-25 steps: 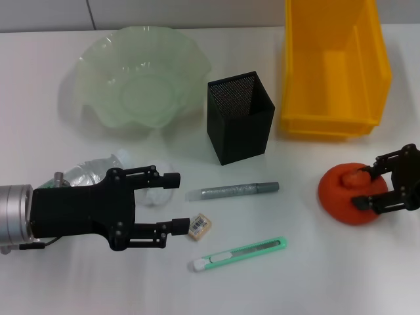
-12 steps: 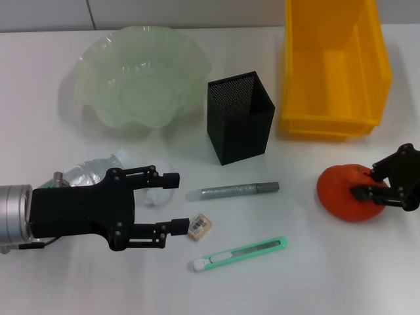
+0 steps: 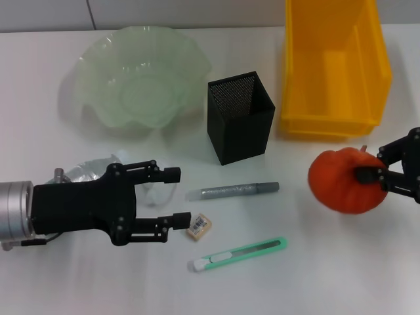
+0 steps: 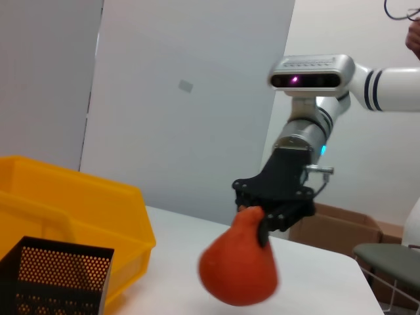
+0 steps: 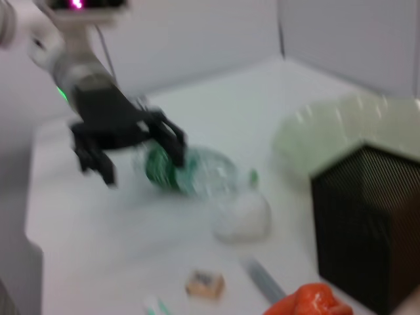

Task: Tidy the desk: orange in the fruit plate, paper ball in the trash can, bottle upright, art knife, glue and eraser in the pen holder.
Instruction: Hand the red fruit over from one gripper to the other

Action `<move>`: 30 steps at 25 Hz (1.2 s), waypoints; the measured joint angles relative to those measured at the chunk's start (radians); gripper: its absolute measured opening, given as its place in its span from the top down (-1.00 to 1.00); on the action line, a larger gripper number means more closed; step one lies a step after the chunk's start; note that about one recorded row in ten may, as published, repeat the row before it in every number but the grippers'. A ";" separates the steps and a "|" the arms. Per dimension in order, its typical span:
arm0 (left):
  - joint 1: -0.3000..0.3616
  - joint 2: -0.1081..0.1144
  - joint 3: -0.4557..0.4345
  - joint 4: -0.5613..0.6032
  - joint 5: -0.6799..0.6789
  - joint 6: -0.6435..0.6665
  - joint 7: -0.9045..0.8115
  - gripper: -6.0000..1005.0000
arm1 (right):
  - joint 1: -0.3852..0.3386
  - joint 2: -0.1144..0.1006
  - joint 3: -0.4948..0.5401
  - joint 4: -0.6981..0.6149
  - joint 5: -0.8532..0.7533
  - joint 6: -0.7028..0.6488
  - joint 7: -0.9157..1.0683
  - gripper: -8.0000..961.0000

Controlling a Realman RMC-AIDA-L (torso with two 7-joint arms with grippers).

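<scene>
My right gripper (image 3: 377, 172) is shut on the stem end of the orange (image 3: 344, 182) and holds it just above the table at the right. In the left wrist view the orange (image 4: 239, 269) hangs below that gripper (image 4: 272, 203). My left gripper (image 3: 176, 197) is open at the lower left, over the lying clear bottle (image 3: 85, 172) and around the white paper ball (image 3: 156, 194). The eraser (image 3: 199, 226) lies by its lower fingertip. The grey glue stick (image 3: 233, 191) and the green art knife (image 3: 239, 254) lie in the middle. The black mesh pen holder (image 3: 239, 125) stands behind them.
The green glass fruit plate (image 3: 98, 59) sits at the back left. The yellow bin (image 3: 328, 125) that serves as trash can stands at the back right, just behind the orange. The right wrist view shows the bottle (image 5: 190, 172), paper ball (image 5: 244, 213) and eraser (image 5: 205, 284).
My right gripper has shut on the orange and lifted it off the table, drifting slightly left. The left gripper has hardly moved.
</scene>
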 joint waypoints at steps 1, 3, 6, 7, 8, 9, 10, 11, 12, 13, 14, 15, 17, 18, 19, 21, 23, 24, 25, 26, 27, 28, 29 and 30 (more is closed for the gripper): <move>-0.002 -0.005 -0.005 0.000 -0.002 0.000 0.000 -0.56 | -0.008 0.000 0.004 0.014 0.028 -0.011 -0.020 0.79; -0.005 -0.008 -0.009 0.000 -0.003 0.000 0.001 -0.56 | -0.022 0.000 0.008 0.041 0.080 -0.026 -0.052 0.82; -0.014 -0.012 -0.024 -0.013 -0.021 0.000 0.002 -0.56 | -0.039 0.000 0.009 0.101 0.151 -0.038 -0.108 0.84; -0.017 -0.013 -0.024 -0.017 -0.029 0.000 0.002 -0.56 | -0.045 0.000 0.009 0.143 0.179 -0.040 -0.142 0.85; -0.019 -0.014 -0.023 -0.019 -0.033 0.000 0.002 -0.56 | -0.045 0.000 0.009 0.143 0.179 -0.040 -0.142 0.85; -0.021 -0.014 -0.022 -0.020 -0.035 0.000 0.002 -0.56 | -0.048 0.001 0.009 0.161 0.189 -0.041 -0.158 0.86; -0.024 -0.016 -0.020 -0.022 -0.038 -0.001 0.002 -0.56 | -0.052 0.004 0.010 0.205 0.208 -0.042 -0.194 0.87; -0.036 -0.017 -0.018 -0.043 -0.038 -0.015 0.003 -0.56 | -0.051 0.009 0.010 0.243 0.218 -0.044 -0.228 0.88; -0.042 -0.018 -0.018 -0.053 -0.038 -0.021 0.003 -0.56 | -0.051 0.011 0.009 0.256 0.219 -0.047 -0.242 0.88; -0.047 -0.018 -0.018 -0.060 -0.038 -0.025 0.004 -0.56 | -0.049 0.015 0.009 0.271 0.220 -0.048 -0.256 0.89; -0.050 -0.018 -0.018 -0.065 -0.038 -0.026 0.005 -0.56 | -0.047 0.019 0.009 0.283 0.220 -0.049 -0.269 0.90; -0.054 -0.018 -0.018 -0.071 -0.038 -0.027 0.006 -0.56 | -0.042 0.024 0.007 0.307 0.220 -0.049 -0.291 0.91; -0.056 -0.018 -0.017 -0.073 -0.038 -0.027 0.007 -0.56 | -0.039 0.026 0.006 0.317 0.220 -0.049 -0.302 0.92; -0.056 -0.018 -0.017 -0.073 -0.038 -0.027 0.007 -0.56 | -0.035 0.028 0.004 0.328 0.220 -0.048 -0.311 0.92; -0.058 -0.019 -0.017 -0.075 -0.038 -0.027 0.007 -0.56 | -0.032 0.029 0.003 0.339 0.221 -0.047 -0.319 0.92; -0.064 -0.020 -0.020 -0.086 -0.038 -0.029 0.007 -0.56 | -0.025 0.034 0.004 0.356 0.221 -0.046 -0.334 0.92; -0.066 -0.020 -0.022 -0.091 -0.038 -0.031 0.008 -0.56 | -0.022 0.037 0.006 0.365 0.221 -0.046 -0.341 0.92; -0.067 -0.020 -0.023 -0.093 -0.038 -0.032 0.009 -0.56 | -0.017 0.041 0.008 0.377 0.221 -0.043 -0.351 0.91; -0.068 -0.020 -0.023 -0.094 -0.039 -0.032 0.011 -0.56 | -0.014 0.044 0.009 0.387 0.221 -0.039 -0.360 0.91; -0.069 -0.020 -0.023 -0.096 -0.039 -0.033 0.012 -0.56 | -0.008 0.050 0.009 0.408 0.222 -0.025 -0.381 0.91; -0.069 -0.020 -0.023 -0.096 -0.039 -0.033 0.012 -0.56 | -0.003 0.052 0.009 0.421 0.222 -0.020 -0.389 0.90; -0.070 -0.020 -0.022 -0.097 -0.039 -0.033 0.014 -0.56 | 0.001 0.053 0.008 0.432 0.222 -0.016 -0.397 0.90; -0.070 -0.020 -0.022 -0.097 -0.039 -0.033 0.014 -0.56 | 0.007 0.053 0.006 0.447 0.222 -0.010 -0.403 0.90; -0.070 -0.020 -0.022 -0.097 -0.039 -0.033 0.014 -0.56 | 0.007 0.053 0.006 0.447 0.222 -0.010 -0.403 0.89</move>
